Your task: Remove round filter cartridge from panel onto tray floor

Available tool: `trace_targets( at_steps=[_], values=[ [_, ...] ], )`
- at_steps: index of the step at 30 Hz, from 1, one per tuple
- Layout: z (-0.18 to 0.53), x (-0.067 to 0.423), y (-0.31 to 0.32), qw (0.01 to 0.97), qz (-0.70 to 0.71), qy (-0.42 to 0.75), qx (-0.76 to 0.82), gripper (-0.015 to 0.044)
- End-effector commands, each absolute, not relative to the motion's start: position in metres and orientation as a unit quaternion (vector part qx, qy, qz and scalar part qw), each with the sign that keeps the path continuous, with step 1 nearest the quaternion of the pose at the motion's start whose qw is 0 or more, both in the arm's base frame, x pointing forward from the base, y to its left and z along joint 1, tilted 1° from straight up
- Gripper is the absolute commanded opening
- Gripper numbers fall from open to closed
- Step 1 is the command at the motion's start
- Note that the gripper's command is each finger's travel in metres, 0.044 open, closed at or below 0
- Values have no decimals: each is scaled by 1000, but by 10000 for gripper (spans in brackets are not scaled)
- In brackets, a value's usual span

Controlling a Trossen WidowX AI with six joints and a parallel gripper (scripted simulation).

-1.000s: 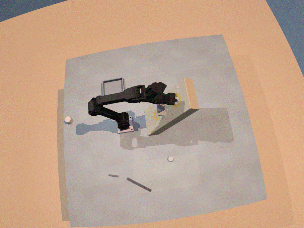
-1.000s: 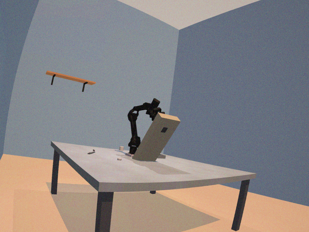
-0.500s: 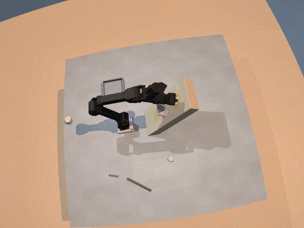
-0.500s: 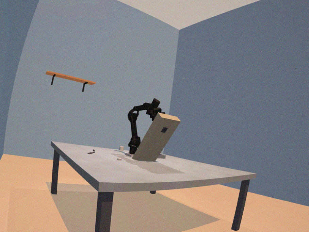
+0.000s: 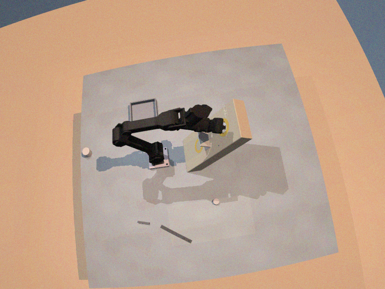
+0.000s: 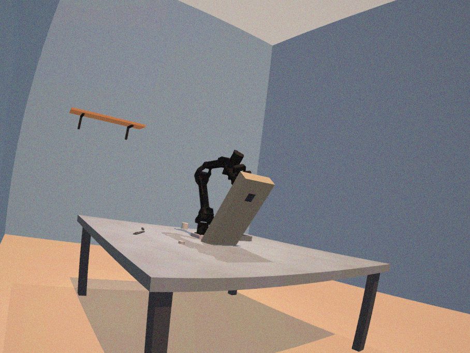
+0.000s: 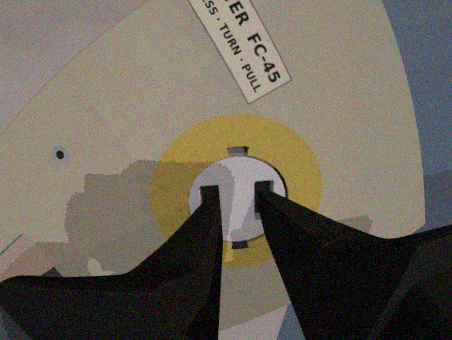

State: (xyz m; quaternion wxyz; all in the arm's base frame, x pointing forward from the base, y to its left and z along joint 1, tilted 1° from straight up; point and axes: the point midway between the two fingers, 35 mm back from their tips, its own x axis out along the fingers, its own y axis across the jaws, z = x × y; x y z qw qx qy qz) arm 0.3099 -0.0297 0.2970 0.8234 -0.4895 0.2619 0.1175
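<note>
Pale round cartridge (image 7: 237,199) in yellow-ringed panel (image 7: 133,110)

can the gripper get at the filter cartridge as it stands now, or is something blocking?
Likely yes. In the wrist view the gripper is already at the filter cartridge, fingertips seated in its two face slots. Nothing lies between them; the yellow ring and label sit clear.

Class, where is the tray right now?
In the top view, the tray sits on the table behind the arm, on the side away from the slanted panel.
</note>
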Motion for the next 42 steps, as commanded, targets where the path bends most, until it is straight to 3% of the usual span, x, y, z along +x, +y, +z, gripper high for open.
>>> trace_targets(
  at_steps=[1, 42],
  values=[
    [295, 313, -30, 823, 116, 262, -490, 89],
    [288, 325, -31, 824, 116, 262, -490, 89]
  ],
)
